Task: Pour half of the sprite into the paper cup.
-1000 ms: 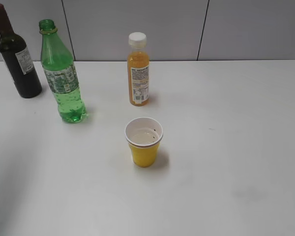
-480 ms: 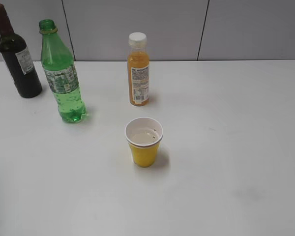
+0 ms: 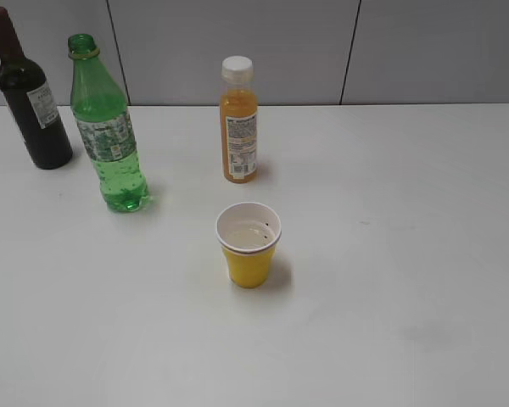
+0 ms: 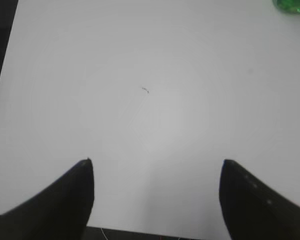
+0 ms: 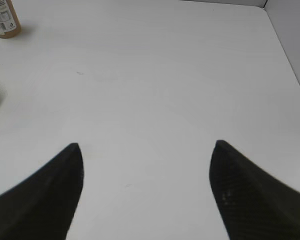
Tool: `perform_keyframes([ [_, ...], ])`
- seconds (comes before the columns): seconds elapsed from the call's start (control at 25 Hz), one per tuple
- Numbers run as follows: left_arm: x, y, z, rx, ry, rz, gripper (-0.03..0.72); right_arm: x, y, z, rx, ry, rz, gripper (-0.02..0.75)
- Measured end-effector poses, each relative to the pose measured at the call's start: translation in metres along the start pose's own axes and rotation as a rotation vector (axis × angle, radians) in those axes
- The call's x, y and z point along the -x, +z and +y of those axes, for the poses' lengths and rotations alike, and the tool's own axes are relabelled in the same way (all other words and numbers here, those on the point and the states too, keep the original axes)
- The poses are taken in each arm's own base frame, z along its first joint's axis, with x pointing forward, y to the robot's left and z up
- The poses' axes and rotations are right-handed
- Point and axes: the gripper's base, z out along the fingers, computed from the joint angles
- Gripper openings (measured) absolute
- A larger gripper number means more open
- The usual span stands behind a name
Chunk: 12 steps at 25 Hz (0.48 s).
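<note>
— two grippers, and neither holds anything now. the left gripper (image 4: 155, 200) hangs over bare white table (image 3: 390, 280) with its dark fingers spread wide, and the right gripper (image 5: 145, 190) is just as wide apart, also over bare surface.

— so which step is this?

— the very end, i judge: nothing grasped any more. the tall transparent green plastic sprite bottle (image 3: 109, 136) stands upright near the far left corner of the tabletop, just beside a dark wine bottle. only its bumpy base (image 4: 291, 5) peeks into the left wrist view, at the top right.

— and the target?

— the small yellow paper cup (image 3: 248, 244) with the white rim stands upright towards the middle of the table, nearer the front edge than the bottles are, well apart from the sprite.

— what's in them?

— the sprite looks to have no cap on its mouth, and clear liquid shows in its lower part; the exact level is hard to read. the cup's white inside shows a faint wet-looking patch and a few dark specks at the bottom, otherwise it looks nearly empty.

— anything else?

— a dark glass wine bottle (image 3: 30, 102) at the far left corner, just beside the sprite, and an orange juice bottle with a white cap (image 3: 238, 123) by the far edge, behind the cup.

— next move?

— likely the left arm goes on drawing back to rest, away from the sprite.
</note>
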Motion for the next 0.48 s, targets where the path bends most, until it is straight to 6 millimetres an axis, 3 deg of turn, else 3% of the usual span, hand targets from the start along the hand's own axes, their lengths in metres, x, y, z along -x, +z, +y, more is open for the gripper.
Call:
perform_keyframes([
  [0.48,-0.050,-0.020,-0.006,-0.036,-0.040,-0.080,0.591,0.000,0.000,0.000,0.000,0.000,0.000,0.592],
])
